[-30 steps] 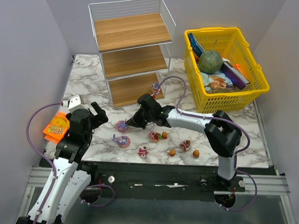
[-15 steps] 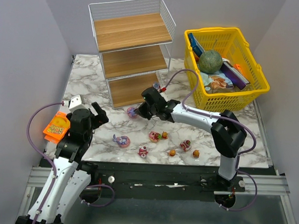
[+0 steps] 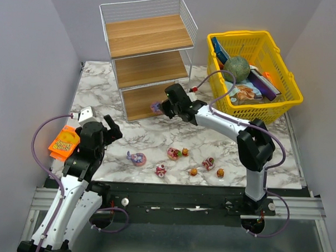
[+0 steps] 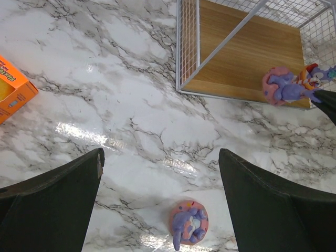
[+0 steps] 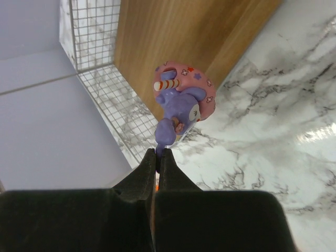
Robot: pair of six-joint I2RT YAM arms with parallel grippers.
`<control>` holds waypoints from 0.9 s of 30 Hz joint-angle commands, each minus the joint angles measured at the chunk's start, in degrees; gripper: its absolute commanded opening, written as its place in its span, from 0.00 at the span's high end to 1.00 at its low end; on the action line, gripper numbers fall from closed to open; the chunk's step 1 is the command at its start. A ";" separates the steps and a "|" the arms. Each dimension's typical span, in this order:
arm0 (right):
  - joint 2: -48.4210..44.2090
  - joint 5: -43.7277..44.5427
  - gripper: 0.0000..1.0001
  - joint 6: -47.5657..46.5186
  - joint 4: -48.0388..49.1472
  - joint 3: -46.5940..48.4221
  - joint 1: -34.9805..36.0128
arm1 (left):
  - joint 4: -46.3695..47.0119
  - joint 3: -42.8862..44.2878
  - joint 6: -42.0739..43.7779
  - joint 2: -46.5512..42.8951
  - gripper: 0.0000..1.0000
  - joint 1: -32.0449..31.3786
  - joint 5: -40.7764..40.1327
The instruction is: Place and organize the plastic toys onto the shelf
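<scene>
Over the last second the right gripper has carried a pink-and-purple toy from the middle of the table toward 12 o'clock. That arm now reaches out to the shelf. The gripper's two fingers are pinched together on the toy's thin purple end, with the round pink body sticking out beyond the tips. The toy sits at the front edge of the lowest board, over the line where wood meets marble. Whether it rests on the board or hangs just above it cannot be told.

The left gripper has hardly shifted. Its fingers stand wide apart and hold nothing, over the marble at about 8 o'clock from the shelf.

Seven loose toys lie scattered in a rough row on the table at 6 o'clock from the shelf, well apart from it. The leftmost of them is another pink-and-purple one, near the left gripper. A yellow basket stands at 3 o'clock from the shelf, and an orange packet lies at 9 o'clock from the left gripper.
</scene>
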 commanded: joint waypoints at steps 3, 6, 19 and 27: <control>4.77 2.77 0.99 2.79 -1.08 6.56 -0.10 | -0.55 0.20 0.05 0.40 0.01 -0.39 -1.63; 6.18 2.15 0.99 3.85 -2.22 7.72 -0.01 | -0.55 0.20 0.05 0.58 0.01 -0.39 -1.72; 9.08 4.08 0.99 8.15 -7.85 10.18 -0.10 | -0.28 0.11 0.14 1.10 0.01 -0.39 -1.19; 11.10 5.05 0.98 8.77 -6.80 11.58 -0.10 | -0.37 0.11 0.31 1.19 0.01 -0.39 -1.01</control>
